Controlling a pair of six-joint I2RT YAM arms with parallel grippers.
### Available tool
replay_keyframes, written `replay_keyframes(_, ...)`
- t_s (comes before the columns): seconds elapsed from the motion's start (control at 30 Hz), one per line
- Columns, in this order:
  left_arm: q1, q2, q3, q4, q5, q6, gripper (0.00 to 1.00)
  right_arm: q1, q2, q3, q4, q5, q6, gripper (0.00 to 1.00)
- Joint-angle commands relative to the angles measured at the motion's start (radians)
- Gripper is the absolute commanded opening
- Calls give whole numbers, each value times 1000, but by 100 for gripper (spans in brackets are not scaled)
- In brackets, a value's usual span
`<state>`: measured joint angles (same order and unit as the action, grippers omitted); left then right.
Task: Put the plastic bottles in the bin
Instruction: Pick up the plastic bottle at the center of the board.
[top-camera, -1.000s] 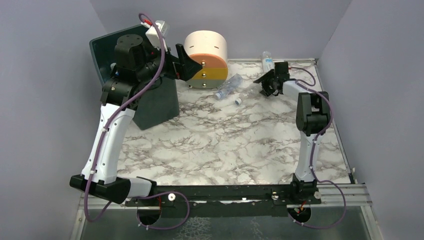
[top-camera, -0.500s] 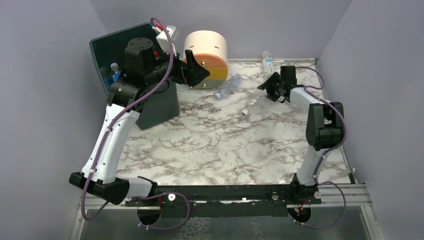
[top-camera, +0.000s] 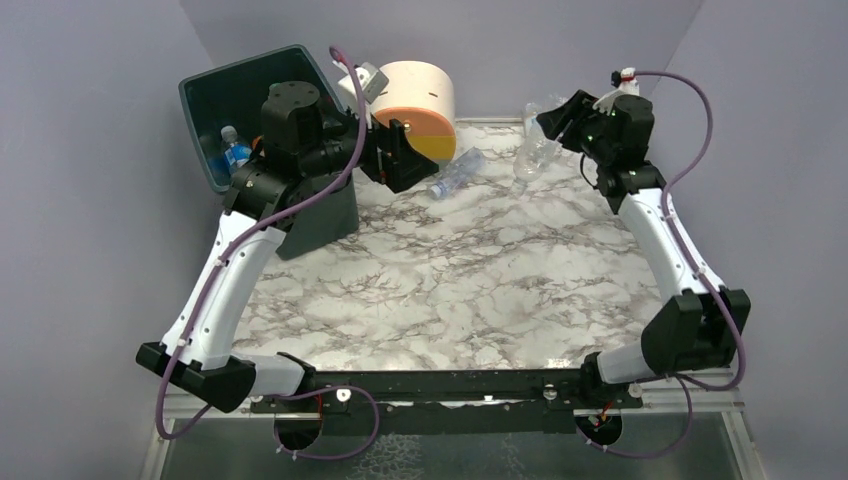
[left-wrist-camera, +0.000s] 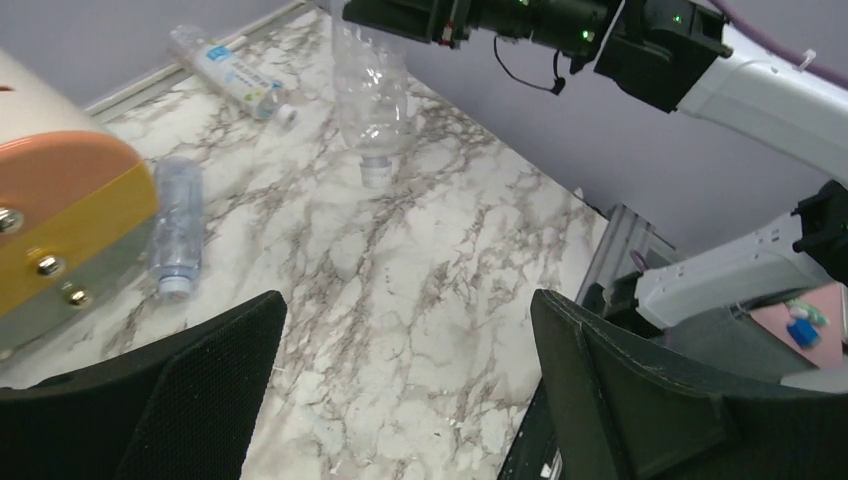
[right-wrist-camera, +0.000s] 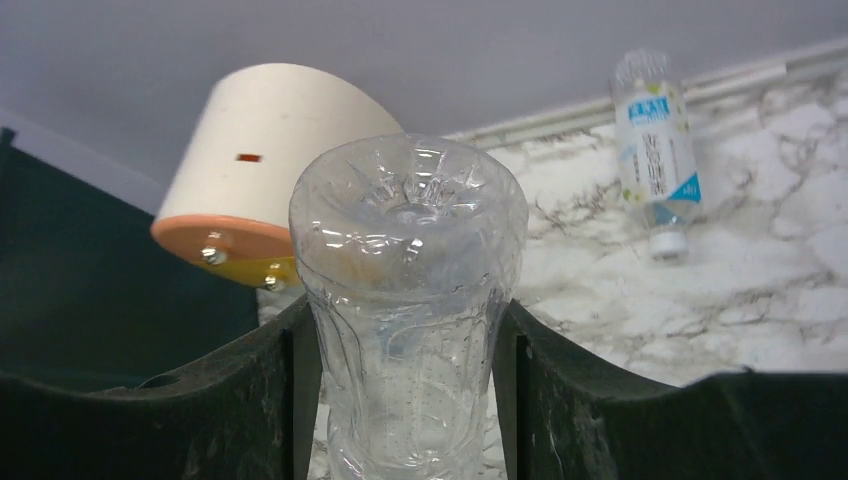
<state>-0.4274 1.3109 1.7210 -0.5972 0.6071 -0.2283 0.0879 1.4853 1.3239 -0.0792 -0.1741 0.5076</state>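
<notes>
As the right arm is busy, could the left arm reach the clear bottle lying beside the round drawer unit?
Probably yes: the left gripper is open and empty, and the bottle lies close ahead of it with nothing between them.

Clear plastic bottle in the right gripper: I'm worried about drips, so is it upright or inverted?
Inverted. The right gripper holds the clear plastic bottle near its base, with the cap end pointing down toward the marble table.
</notes>
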Motion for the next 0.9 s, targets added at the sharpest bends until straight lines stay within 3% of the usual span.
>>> replay_keyframes(0.0, -62, -22, -22, 84, 109, 81, 99, 31, -133, 17, 90, -78, -148, 42)
replay_keyframes(0.4, -252, -1, -103, 208, -6, 232, 99, 150, -263, 140, 75, -150, -246, 43)
replay_keyframes(0.87, -300, -7, -223, 503, -25, 201, 99, 262, -299, 245, 22, -266, -255, 45)
